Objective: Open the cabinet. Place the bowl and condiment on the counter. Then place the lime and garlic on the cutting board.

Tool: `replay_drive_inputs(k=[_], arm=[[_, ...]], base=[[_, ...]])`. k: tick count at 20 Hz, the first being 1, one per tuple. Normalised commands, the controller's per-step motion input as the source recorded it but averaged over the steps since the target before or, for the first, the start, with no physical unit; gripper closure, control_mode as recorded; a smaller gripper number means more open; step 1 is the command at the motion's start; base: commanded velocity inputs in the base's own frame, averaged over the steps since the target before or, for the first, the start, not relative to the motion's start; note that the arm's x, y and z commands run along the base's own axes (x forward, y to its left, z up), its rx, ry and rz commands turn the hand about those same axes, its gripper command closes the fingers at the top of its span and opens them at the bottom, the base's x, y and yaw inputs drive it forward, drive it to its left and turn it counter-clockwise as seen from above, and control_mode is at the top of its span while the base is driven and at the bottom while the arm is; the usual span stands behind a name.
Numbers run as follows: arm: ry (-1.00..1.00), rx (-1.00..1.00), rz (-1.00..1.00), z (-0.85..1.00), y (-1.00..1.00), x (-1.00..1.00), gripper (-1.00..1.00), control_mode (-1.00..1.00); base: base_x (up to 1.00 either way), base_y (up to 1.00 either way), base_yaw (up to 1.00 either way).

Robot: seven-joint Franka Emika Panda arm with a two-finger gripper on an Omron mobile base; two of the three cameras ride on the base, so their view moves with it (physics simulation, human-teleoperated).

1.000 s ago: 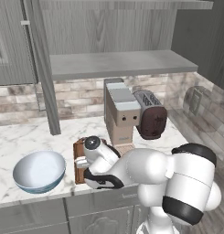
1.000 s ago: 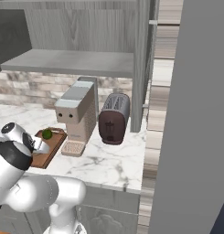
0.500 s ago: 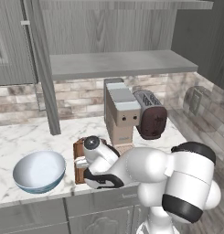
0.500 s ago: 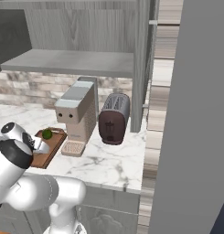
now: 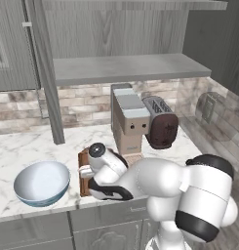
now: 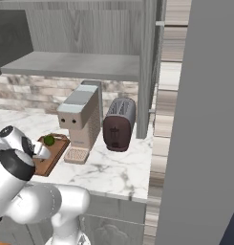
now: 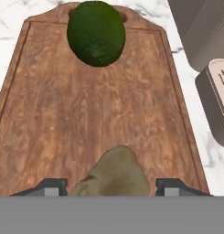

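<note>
Grey wood-grain cabinet (image 5: 23, 49) doors stand open above us, one grey shelf (image 5: 126, 68) inside. Below runs the white marble counter (image 6: 113, 172), carrying a beige coffee machine (image 6: 82, 117) and a dark toaster (image 6: 119, 124) side by side. We see the big blue-and-white bowl (image 5: 42, 183) near the counter's front edge, left of the brown cutting board (image 7: 86, 119). On the board sits the green lime (image 7: 96, 32) by the handle end. Our claw (image 7: 111, 187) hangs over the board, tips spread and clear of the brownish garlic (image 7: 115, 173) resting between them.
</note>
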Motion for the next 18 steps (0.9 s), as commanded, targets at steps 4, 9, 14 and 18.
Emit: replay_drive_inputs(k=[4,9,14,18], arm=[[0.00,0.00,0.00,0.61,0.10,-0.01,-1.00,-1.00],[0.00,0.00,0.00,0.64,0.00,-0.07,-1.00,-1.00],[0.00,0.00,0.00,0.70,-0.12,-0.22,-1.00,-1.00],[0.00,0.02,0.00,0.80,-0.41,-0.46,-1.00,-1.00]], base=[[0.00,0.00,0.00],[0.00,0.00,0.00],[0.00,0.00,0.00],[0.00,0.00,0.00]])
